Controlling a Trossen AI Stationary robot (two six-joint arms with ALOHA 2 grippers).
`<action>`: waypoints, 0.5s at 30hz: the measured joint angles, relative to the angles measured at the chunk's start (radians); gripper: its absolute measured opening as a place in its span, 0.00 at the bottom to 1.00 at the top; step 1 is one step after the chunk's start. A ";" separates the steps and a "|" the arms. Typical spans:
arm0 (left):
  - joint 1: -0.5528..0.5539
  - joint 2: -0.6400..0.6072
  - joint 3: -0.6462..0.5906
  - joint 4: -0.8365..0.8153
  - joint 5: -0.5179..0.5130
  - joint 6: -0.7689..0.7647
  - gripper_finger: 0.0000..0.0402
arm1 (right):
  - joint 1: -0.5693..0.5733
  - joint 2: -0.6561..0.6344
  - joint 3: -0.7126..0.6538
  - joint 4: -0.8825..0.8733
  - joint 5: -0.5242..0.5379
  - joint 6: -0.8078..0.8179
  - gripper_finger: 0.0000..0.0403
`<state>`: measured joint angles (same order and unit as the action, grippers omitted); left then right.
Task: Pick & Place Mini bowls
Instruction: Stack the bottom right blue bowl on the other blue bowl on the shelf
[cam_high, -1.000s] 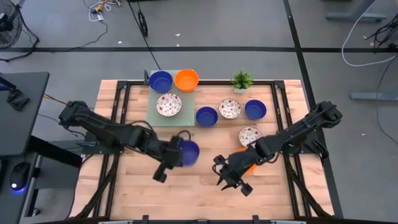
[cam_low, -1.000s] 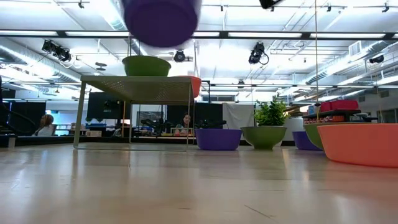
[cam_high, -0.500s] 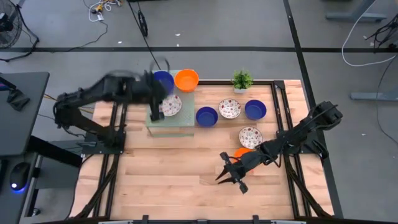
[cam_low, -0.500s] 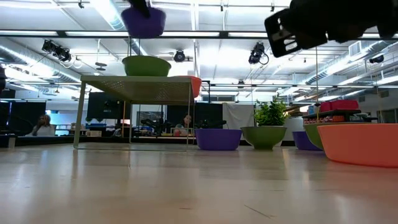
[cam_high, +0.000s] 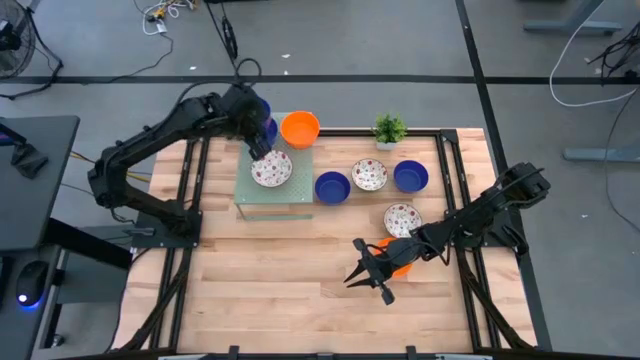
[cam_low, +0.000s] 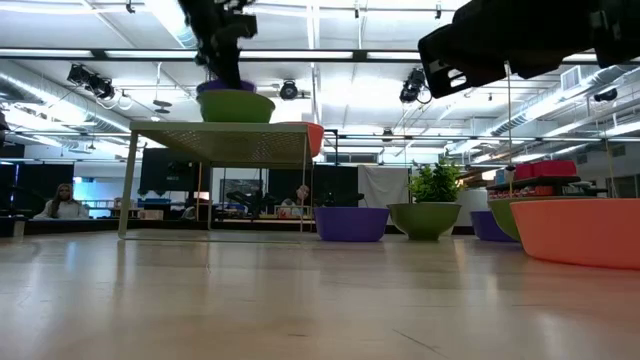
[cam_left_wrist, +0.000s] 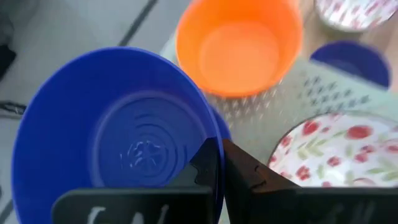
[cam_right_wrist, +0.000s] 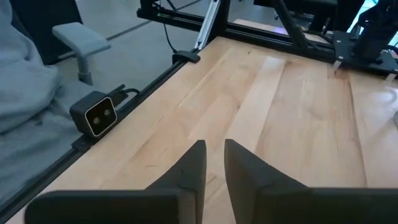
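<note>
My left gripper is shut on a dark blue mini bowl at the far left corner of a raised perforated tray. It holds this bowl over a second blue bowl whose edge shows beneath. An orange bowl and a floral bowl sit on the same tray. On the table stand two blue bowls and two floral bowls. An orange bowl is half hidden under my right arm. My right gripper hovers narrowly open over bare wood. My left gripper pinches the blue bowl by its rim, one finger inside the bowl and one outside. The fingers come from above, pointing down. The bowl is upright, mouth up, right over the other blue bowl. Whether it rests in that bowl, I cannot tell.
A small green potted plant stands at the far edge, right of the tray. Open wood lies along the table's near half. A small camera box sits at the near edge. People sit far off in the room behind.
My left gripper has carried the blue bowl from above the table's middle up and toward the far left corner, then down over the blue bowl on the tray. It has stayed shut on the bowl throughout. My right gripper has shifted slightly toward the left.
</note>
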<state>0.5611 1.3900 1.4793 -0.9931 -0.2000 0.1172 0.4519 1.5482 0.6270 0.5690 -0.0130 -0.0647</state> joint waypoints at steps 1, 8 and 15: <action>0.008 0.000 -0.024 0.017 0.000 0.000 0.04 | 0.000 0.000 0.000 0.000 0.000 -0.001 0.15; 0.032 0.000 -0.151 0.164 0.000 -0.001 0.02 | 0.000 0.000 0.000 0.000 -0.001 -0.006 0.15; 0.032 0.000 -0.200 0.241 0.000 -0.002 0.06 | -0.006 0.000 0.000 0.000 -0.002 -0.005 0.15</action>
<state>0.5926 1.3895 1.2793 -0.7524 -0.2003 0.1156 0.4454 1.5482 0.6270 0.5690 -0.0152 -0.0700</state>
